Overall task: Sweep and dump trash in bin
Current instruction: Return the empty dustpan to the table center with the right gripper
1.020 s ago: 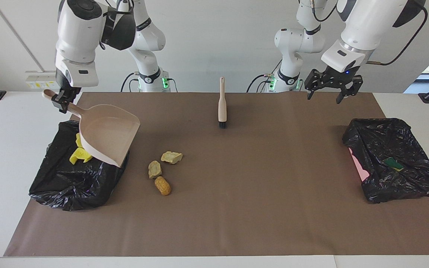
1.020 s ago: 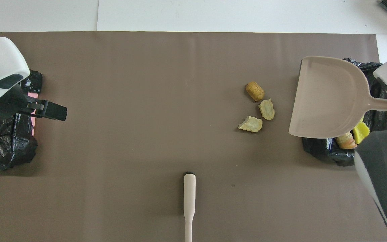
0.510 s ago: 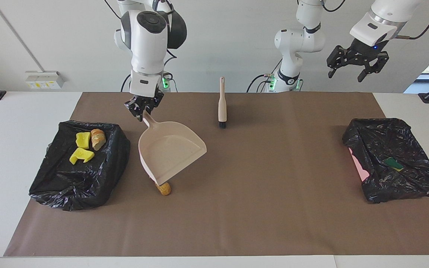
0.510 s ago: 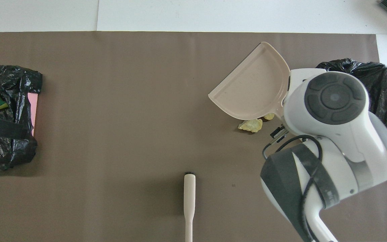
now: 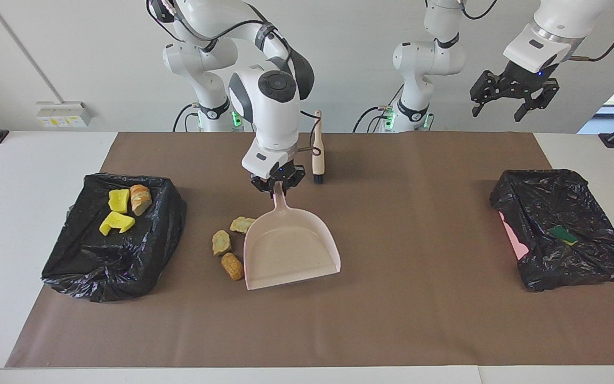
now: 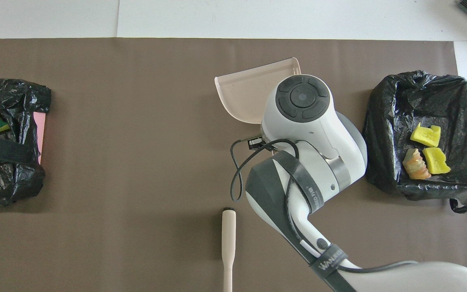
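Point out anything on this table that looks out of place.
Three scraps lie loose on the brown mat beside the dustpan, not in a bin. The bin at the left arm's end shows a pink patch where its black liner has slipped.

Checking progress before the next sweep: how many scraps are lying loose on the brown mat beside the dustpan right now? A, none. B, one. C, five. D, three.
D: in the facing view two pale chunks and an orange-brown lump lie on the mat beside the dustpan, whose handle the right gripper holds.
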### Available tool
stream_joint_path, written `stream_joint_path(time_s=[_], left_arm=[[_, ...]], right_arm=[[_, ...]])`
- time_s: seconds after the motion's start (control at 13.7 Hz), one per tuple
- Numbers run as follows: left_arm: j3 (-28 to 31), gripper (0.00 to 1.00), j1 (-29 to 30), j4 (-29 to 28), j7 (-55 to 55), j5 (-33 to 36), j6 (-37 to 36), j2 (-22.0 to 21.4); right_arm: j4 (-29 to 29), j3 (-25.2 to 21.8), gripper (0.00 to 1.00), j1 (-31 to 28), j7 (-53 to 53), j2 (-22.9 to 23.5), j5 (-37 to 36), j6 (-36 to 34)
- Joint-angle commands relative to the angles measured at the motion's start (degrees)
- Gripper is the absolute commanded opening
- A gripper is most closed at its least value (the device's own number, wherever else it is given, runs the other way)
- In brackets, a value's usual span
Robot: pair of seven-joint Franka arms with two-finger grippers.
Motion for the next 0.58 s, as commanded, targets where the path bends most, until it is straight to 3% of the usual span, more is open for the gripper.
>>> stream_joint_path(time_s=[0.0,0.22,0.51], left_arm=[[-0.47,1.00,0.53,0.25,0.28,0.40,-0.36,-0.36],[-0.47,1.00,0.70,0.25,0.28,0.40,-0.10,-0.36],[-0.47,1.00,0.62,0.25,0.28,0.49,-0.10,-0.36]], right_arm=[[5.40,-0.19,0.00,2.66,9.59,6.10,1.41,3.54],[6.29,-0.19,0.00,4.60,15.06,10.15,6.22,9.17],[5.32,-0.19,0.00,5.66,15.16,10.42,7.12,11.63]])
